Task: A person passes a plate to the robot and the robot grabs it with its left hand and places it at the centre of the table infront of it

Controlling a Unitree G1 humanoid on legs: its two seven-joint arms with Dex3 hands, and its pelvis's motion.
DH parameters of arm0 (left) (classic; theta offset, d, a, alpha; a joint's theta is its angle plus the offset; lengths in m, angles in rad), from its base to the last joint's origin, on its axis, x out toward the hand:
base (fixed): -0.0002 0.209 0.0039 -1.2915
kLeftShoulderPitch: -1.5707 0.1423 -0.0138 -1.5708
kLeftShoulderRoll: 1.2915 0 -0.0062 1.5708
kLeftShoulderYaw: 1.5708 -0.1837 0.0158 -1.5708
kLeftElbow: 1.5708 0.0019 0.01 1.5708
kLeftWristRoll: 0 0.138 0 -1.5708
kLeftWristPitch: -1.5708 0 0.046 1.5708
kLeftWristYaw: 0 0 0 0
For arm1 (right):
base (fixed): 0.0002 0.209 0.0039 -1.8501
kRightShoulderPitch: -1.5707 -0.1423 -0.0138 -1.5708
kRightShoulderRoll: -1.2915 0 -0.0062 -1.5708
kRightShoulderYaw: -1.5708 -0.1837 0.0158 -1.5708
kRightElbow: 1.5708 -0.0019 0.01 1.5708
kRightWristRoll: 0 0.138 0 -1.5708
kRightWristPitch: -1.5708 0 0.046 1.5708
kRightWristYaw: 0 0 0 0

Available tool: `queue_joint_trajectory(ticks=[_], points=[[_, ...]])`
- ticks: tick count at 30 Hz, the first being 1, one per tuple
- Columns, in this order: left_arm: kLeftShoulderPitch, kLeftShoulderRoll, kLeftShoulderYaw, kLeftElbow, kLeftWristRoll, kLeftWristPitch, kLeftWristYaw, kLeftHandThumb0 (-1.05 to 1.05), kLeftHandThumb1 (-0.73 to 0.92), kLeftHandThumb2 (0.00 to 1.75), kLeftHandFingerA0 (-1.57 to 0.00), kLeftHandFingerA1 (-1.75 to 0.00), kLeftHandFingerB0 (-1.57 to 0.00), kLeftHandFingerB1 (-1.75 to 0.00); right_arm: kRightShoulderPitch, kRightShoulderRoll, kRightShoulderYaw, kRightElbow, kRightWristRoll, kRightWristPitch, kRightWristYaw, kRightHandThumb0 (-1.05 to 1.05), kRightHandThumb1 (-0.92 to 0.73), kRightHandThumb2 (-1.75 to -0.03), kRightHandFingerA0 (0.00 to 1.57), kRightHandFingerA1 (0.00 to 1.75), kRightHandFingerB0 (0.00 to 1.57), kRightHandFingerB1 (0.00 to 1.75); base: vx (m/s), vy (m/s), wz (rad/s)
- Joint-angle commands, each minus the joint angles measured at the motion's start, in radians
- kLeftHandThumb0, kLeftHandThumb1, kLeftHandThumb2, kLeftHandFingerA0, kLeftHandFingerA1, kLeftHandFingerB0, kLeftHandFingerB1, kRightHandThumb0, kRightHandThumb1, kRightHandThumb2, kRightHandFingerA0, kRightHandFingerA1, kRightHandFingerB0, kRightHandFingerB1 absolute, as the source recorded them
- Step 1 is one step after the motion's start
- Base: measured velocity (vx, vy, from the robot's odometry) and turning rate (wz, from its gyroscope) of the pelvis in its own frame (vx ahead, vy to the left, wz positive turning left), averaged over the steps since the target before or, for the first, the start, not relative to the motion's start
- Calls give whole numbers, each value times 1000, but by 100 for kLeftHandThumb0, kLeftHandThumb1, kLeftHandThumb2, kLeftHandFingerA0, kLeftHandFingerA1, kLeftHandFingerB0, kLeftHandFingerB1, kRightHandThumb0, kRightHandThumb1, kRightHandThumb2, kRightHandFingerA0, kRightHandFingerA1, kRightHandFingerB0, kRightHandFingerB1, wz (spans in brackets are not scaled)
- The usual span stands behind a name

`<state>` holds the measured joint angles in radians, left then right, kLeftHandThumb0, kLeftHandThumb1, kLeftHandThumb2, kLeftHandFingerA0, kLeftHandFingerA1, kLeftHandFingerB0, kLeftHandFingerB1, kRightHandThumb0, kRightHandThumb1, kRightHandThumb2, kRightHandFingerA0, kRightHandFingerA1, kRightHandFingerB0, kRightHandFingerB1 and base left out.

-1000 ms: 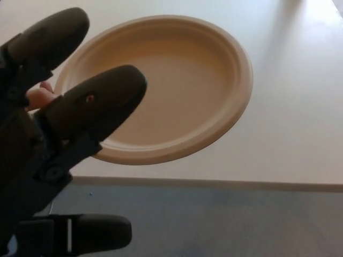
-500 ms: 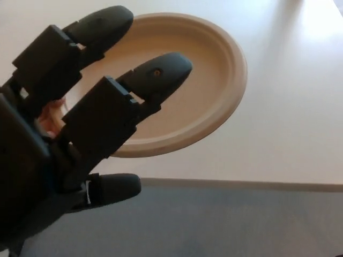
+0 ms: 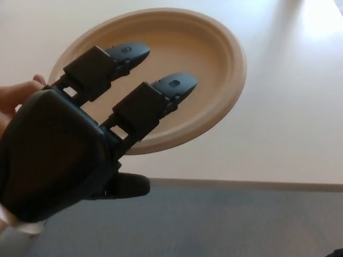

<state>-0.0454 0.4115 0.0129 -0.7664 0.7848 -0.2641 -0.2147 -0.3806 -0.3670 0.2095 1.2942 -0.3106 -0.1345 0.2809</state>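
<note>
Plate (image 3: 206,53): pale, round, paper-type, held in the air above the light table (image 3: 300,128), tilted, near the table's front edge. Person's hand (image 3: 16,99) supports it at the far left rim, presumably to offer it for the handover. Robot's left hand (image 3: 69,144): black, two fingers (image 3: 171,88) extended and spread over the plate's upper face, thumb (image 3: 128,186) below the rim; not clamped yet. Right hand: not visible.
</note>
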Motion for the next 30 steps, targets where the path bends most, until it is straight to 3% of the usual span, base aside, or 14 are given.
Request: queue_joint_trajectory(ticks=[1,5,6,10,12,13,18,20,21,22,23,25,26,30], points=[[-51,-33,-68,94,241,126,-103,-92,60,59,-22,-32,-20,-29,-25,-34,1,7,-10,7,17,-66,-81,-64,65,61,32,41,0,0,0],[-71,-51,-88,129,274,144,-96,-93,62,60,-26,-32,-22,-30,-24,-35,1,3,-8,4,16,-66,-81,-64,67,62,35,43,0,0,0],[-81,-66,-97,150,287,154,-76,-92,69,62,-34,-34,-51,-36,-24,-34,-3,3,-4,5,16,-67,-78,-64,69,65,33,43,0,0,0],[-123,-135,-130,239,368,197,37,-89,84,66,-41,-35,-75,-42,-27,-32,-7,7,-1,5,14,-66,-81,-64,71,65,35,43,0,0,0],[-136,-167,-136,276,376,213,89,-90,78,73,-40,-37,-80,-46,-26,-32,-11,2,4,4,17,-66,-81,-64,70,65,35,44,0,0,0],[-151,-189,-146,309,410,226,149,-73,92,70,-51,-36,-114,-55,-27,-33,-11,3,3,4,17,-66,-79,-64,67,64,33,43,0,0,0],[-173,-251,-150,378,402,229,289,-59,92,69,-70,-40,-115,-59,-34,-35,0,2,-9,-4,15,-68,-83,-64,68,63,34,44,0,0,0],[-183,-287,-157,411,394,225,373,-36,80,65,-111,-59,-77,-49,-36,-35,-1,4,-10,-4,11,-68,-83,-65,70,63,36,44,0,0,0],[-186,-291,-160,421,403,224,395,-36,80,65,-111,-59,-77,-49,-38,-34,-3,5,-7,-3,14,-68,-83,-65,70,63,36,44,0,0,0],[-192,-290,-169,429,422,222,417,-33,77,63,-108,-121,-81,-53,-37,-36,1,4,-11,-9,11,-69,-85,-65,72,62,36,43,0,0,0],[-199,-282,-174,448,433,204,468,-35,74,68,-92,-169,-82,-147,-38,-37,1,3,-11,-11,12,-70,-82,-65,71,63,33,44,0,0,0],[-207,-270,-178,473,439,178,536,-32,73,66,-95,-173,-83,-154,-39,-37,-4,3,-5,-8,14,-70,-82,-65,71,62,32,43,0,0,0],[-205,-268,-180,473,444,179,541,-38,53,92,-125,-143,-110,-134,-40,-37,-6,3,-3,-8,15,-69,-82,-65,72,63,32,44,0,0,0],[-201,-247,-185,476,444,164,567,-39,53,91,-123,-143,-101,-130,-41,-39,7,1,-16,-13,12,-68,-85,-65,70,60,34,43,0,0,0]])
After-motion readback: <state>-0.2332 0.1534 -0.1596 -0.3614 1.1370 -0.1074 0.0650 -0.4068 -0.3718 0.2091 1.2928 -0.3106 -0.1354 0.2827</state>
